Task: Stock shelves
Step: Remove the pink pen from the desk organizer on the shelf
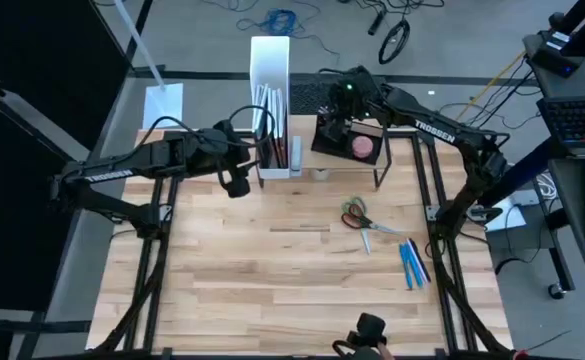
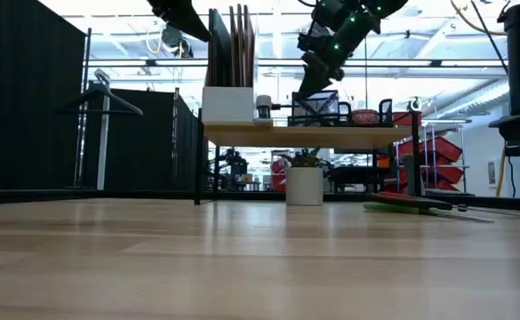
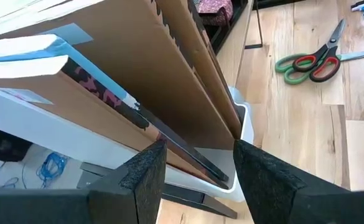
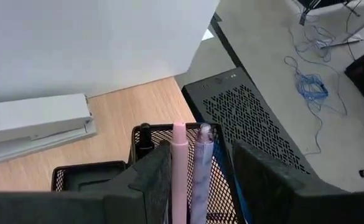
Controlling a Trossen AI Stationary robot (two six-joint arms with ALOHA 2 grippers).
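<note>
Over the shelves [image 1: 397,150] at the far edge of the surface [image 1: 272,270], both arms are stocking.
Right tool [image 4: 194,163] hangs above the black mesh organizer [image 4: 163,134] on the shelf top, fingers apart around two upright pens [image 4: 191,168]; whether it grips them or has let go I cannot tell. Left tool [image 3: 197,165] sits open and empty beside the white file box [image 1: 270,70] of folders [image 3: 169,68]. Scissors [image 1: 355,213] and blue pens [image 1: 412,265] lie unstocked; next, I judge, comes lifting clear and reaching for those. A stapler [image 4: 35,124] is cut off at the frame edge, and the organizer's floor is hidden.
</note>
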